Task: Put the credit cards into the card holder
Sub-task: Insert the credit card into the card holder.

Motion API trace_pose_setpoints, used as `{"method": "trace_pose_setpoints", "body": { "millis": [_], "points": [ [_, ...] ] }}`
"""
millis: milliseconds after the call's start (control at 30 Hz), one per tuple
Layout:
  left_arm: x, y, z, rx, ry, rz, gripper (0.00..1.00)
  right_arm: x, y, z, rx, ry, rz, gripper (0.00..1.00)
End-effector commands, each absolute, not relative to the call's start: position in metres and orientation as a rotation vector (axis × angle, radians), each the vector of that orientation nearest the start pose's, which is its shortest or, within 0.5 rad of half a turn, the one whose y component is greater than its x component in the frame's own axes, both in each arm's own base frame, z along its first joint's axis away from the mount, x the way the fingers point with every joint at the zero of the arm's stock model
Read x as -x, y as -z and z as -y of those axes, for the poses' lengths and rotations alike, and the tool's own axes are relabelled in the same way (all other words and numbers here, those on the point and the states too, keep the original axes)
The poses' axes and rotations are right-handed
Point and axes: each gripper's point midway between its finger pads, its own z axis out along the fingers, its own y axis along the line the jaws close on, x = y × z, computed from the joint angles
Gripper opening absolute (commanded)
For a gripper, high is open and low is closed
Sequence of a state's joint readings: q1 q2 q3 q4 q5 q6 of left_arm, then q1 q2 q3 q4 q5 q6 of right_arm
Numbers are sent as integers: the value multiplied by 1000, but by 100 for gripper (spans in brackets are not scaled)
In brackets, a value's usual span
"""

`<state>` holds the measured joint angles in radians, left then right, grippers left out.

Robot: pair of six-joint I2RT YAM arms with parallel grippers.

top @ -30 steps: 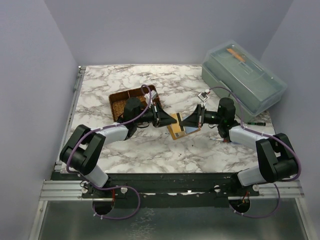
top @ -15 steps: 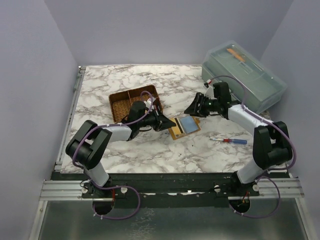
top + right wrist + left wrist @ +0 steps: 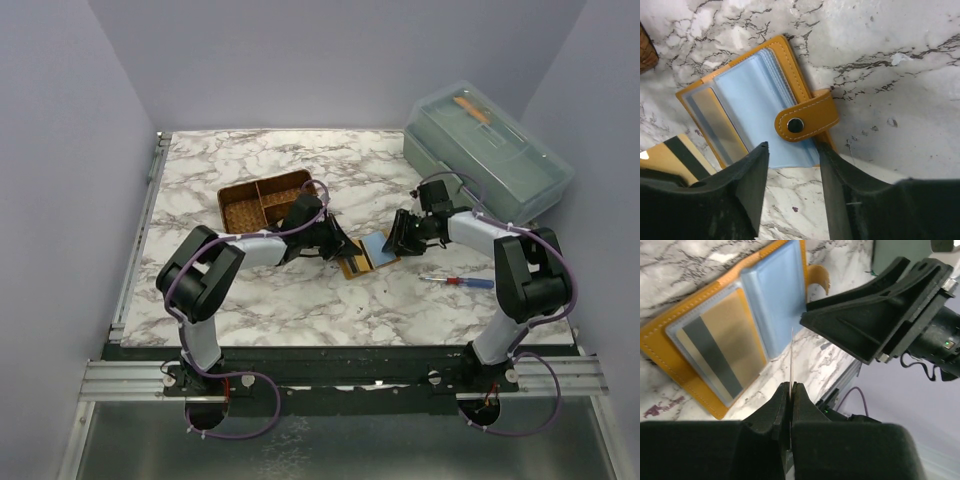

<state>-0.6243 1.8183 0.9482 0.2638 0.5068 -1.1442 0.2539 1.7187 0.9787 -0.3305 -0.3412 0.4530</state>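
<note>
- As far as I can see from here, the white marble-patterned table [image 3: 200,170] carries everything, and both arms reach in to its middle.
- The grey-green lidded plastic box [image 3: 490,150] sits at the far right corner, well apart from the work.
- The brown woven divided basket [image 3: 262,200] lies just behind the left arm; I cannot tell what it holds.
- The left gripper [image 3: 791,386] has its jaws pinched tight on a thin upright card [image 3: 791,355], which I see only edge-on.
- The right gripper [image 3: 791,148] hovers with its jaws partly parted and nothing between them.
- The orange-tan leather card holder [image 3: 795,80] lies open and flat at the table's middle, between the two grippers. Its pale blue plastic sleeves show, and its snap tab is under the right gripper.
- A tan card with a grey stripe [image 3: 715,355] sits inside one clear sleeve, so I judge at least one card done.
- The thin upright card is not yet in a sleeve. Sliding it in looks like the step in hand. Any further cards are out of my sight.
</note>
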Motion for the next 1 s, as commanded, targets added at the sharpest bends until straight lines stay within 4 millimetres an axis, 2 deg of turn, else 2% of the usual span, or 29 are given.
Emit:
{"method": "trace_pose_setpoints", "body": {
  "millis": [0,133,267,700,967],
  "points": [
    [-299,-57,353,299,1266,-2609,0,-314,-7,-150,-234,-576,-2765,44],
    [-299,-46,355,270,1257,-2653,0,-299,0,-151,-266,-609,-2784,34],
    [-301,-44,354,264,1260,-2658,0,-289,4,-152,-274,-644,-2788,29],
    [-303,-56,355,206,1431,-2634,0,-286,6,-153,-255,-658,-2791,27],
    [-300,-50,358,231,1468,-2665,0,-286,7,-154,-246,-658,-2796,25]
  ]
}}
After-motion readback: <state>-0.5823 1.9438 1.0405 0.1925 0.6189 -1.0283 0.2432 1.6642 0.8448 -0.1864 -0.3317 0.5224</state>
